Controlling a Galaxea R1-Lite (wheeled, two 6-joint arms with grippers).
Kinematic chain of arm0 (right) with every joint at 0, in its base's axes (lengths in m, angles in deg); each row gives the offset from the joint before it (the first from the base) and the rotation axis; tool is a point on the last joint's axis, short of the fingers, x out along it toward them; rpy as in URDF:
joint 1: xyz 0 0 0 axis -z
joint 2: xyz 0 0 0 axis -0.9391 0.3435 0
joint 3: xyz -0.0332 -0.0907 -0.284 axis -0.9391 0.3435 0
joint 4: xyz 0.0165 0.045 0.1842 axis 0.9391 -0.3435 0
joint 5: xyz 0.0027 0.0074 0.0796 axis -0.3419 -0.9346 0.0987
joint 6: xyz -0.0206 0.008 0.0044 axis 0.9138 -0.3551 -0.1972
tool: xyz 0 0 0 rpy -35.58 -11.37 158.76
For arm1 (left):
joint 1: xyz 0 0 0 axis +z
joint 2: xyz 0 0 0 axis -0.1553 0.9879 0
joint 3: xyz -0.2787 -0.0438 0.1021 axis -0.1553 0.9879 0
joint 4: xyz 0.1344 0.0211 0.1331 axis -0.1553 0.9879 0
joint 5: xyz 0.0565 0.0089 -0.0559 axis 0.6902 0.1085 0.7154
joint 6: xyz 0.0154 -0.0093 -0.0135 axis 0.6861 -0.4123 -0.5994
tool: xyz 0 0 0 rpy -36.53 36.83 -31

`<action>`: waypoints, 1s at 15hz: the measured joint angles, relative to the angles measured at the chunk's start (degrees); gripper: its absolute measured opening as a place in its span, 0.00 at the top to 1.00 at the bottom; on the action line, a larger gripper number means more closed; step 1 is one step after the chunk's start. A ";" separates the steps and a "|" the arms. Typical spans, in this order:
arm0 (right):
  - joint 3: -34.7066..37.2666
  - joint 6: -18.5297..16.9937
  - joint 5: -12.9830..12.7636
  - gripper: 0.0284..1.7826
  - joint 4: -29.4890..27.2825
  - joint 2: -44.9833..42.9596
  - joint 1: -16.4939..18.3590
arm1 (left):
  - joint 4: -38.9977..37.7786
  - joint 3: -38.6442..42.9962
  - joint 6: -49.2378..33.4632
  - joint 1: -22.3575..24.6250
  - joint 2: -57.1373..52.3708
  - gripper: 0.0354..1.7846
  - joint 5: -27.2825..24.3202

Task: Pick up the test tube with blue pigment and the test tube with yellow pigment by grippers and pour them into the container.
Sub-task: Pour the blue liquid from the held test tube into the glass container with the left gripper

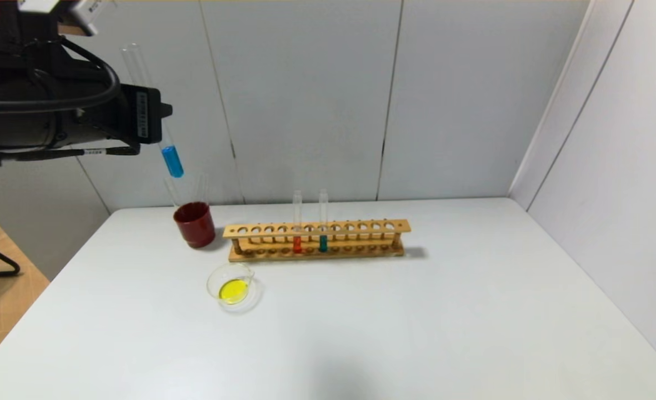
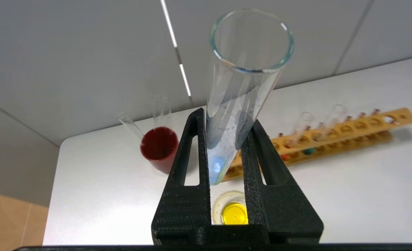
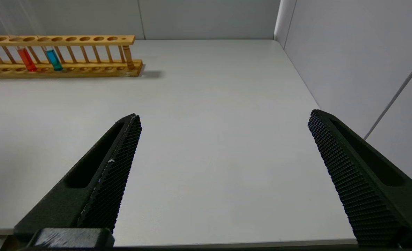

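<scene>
My left gripper (image 1: 149,118) is raised high at the left, above the table's far left part, and is shut on the test tube with blue pigment (image 1: 171,160). The tube is held nearly upright, slightly tilted, with its blue liquid at the bottom. In the left wrist view the fingers (image 2: 226,118) clamp the tube (image 2: 242,83) at mid-length. The container (image 1: 214,278), a low glass beaker, stands below on the table and holds yellow liquid; it also shows in the left wrist view (image 2: 218,205). No tube with yellow liquid is in view. My right gripper (image 3: 224,115) is open and empty over bare table.
A dark red cup (image 1: 194,224) with two empty glass tubes stands behind the beaker. A wooden rack (image 1: 361,228) to its right holds an orange-red tube (image 1: 297,239) and a teal-blue tube (image 1: 323,239). Walls close the back and the right side.
</scene>
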 joint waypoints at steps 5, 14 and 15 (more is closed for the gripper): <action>0.00 0.00 -0.02 0.02 0.00 0.00 0.00 | 5.33 1.38 -0.11 0.41 -6.42 0.84 -0.80; 0.00 0.00 -0.02 0.02 0.00 0.00 0.00 | 1.41 10.47 2.30 11.54 -8.53 0.84 -10.91; 0.00 0.00 0.00 0.02 0.00 0.00 0.00 | 1.00 11.08 5.56 13.67 -8.40 0.84 -12.81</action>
